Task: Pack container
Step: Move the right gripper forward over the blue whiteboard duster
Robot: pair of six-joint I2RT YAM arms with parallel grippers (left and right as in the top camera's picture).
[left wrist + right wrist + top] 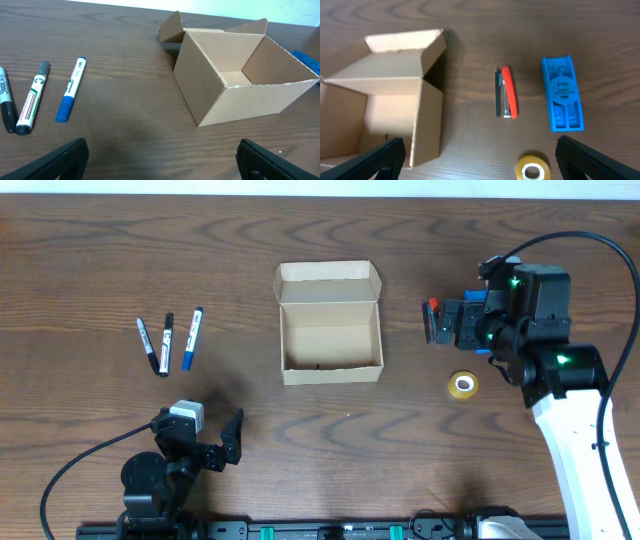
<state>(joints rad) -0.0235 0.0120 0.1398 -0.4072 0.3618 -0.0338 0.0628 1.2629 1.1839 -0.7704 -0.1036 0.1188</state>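
Overhead: light even, diffuse, moderately bright; shadows soft. Container (329, 322) floor darkest along its 6 o'clock wall. Faint smudge of shadow on desk (330, 440) at 1 o'clock of left arm (175, 455). Green lamps on right arm (545, 345) glow, slightly blown out.
Left wrist: markers (37, 97) and container crisp; dark shadow at container's 11 o'clock corner; fingers (60, 160) of left pincer (162, 152) black, underexposed, soft-edged at 6 o'clock.
Right wrist: softer overall; container's 9 o'clock side blurred, shadow at its 3 o'clock; right pincer (477, 152) dark, defocused.
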